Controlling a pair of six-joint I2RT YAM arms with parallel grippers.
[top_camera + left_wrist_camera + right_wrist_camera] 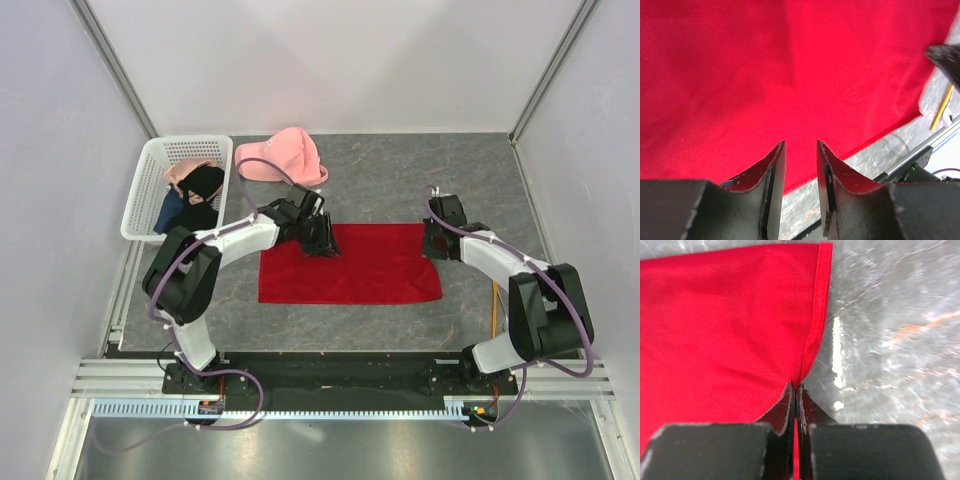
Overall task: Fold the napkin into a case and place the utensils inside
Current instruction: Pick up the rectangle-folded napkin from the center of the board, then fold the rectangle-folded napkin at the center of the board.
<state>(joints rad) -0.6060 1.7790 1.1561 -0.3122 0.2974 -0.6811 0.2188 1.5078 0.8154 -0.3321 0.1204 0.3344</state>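
Note:
The red napkin lies flat on the grey table as a wide rectangle; it fills the left wrist view. My left gripper is over its middle, open and empty, with its jaws apart above the cloth. My right gripper is at the far right corner, shut on the napkin's hemmed right edge, which rises into the closed jaws. A thin orange utensil lies on the table to the right of the napkin and shows in the left wrist view.
A white basket holding black and blue garments stands at the far left. A pink cap lies behind the napkin. White walls enclose the table, and a metal rail runs along the near edge.

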